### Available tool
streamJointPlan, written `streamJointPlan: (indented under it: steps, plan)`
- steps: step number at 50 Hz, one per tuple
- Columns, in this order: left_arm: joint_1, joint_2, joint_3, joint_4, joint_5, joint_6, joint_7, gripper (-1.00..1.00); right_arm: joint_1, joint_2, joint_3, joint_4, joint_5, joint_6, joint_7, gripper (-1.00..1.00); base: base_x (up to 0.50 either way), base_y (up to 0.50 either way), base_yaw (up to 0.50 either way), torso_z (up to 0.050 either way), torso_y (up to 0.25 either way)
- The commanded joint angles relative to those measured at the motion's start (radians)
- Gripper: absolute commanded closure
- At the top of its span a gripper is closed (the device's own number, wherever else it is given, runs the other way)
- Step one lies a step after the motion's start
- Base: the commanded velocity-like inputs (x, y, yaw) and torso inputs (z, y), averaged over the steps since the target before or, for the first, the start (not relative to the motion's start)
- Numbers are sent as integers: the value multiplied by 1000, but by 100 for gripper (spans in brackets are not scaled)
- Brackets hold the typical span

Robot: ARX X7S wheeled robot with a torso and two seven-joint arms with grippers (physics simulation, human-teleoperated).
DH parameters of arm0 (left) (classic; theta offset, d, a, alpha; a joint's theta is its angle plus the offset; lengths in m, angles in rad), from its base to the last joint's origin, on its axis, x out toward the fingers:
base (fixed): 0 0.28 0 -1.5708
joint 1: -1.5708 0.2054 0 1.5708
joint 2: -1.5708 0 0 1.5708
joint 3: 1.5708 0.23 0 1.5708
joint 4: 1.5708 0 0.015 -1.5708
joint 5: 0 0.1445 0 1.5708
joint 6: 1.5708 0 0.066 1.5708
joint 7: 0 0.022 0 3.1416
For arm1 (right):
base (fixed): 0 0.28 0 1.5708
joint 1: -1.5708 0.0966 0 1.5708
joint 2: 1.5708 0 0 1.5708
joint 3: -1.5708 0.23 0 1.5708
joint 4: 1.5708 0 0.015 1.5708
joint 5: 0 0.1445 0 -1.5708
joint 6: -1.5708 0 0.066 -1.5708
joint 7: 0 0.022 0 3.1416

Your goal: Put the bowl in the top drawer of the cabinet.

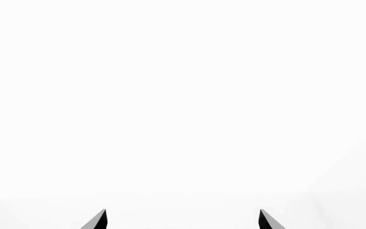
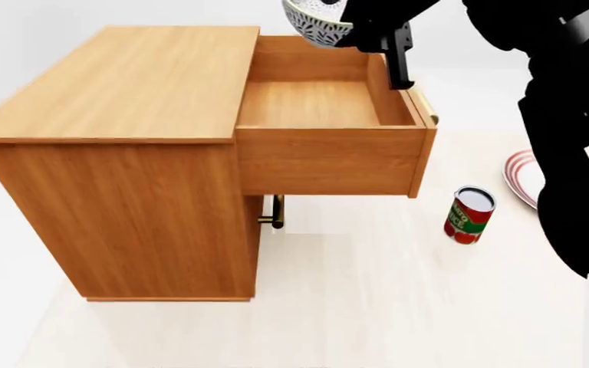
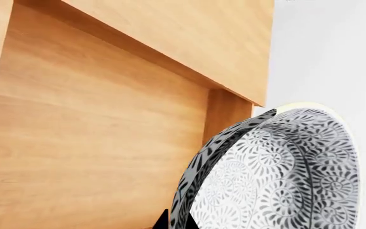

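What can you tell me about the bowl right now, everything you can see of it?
The bowl is small, deep and round, its outside covered in a fine dark floral pattern on white, with a pale rim; it looks like glazed ceramic. In the head view it is held in the air, tilted, by the right tool at the view's upper edge, over the far side of the open top drawer. Only its lower part shows there. It touches nothing but the tool; the drawer under it holds nothing visible.
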Motion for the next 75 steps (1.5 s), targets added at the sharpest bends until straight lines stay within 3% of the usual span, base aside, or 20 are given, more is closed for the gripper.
streamJointPlan:
  steps: [1, 45, 46, 75]
  plan:
    - [1, -6, 8, 1, 25, 5, 1, -100, 1, -4, 15, 0, -6, -3, 10, 100, 0, 0, 0, 0, -105]
    - [3, 8, 13, -8, 60, 48, -5, -100, 1, -4, 15, 0, -6, -3, 10, 100, 0, 0, 0, 0, -70]
    - [3, 8, 13, -8, 61, 49, -6, -100, 1, -4, 15, 0, -6, -3, 10, -100, 0, 0, 0, 0, 0]
    - [4, 5, 16, -9, 59, 55, -12, -100, 1, -4, 15, 0, -6, -3, 10, -100, 0, 0, 0, 0, 0]
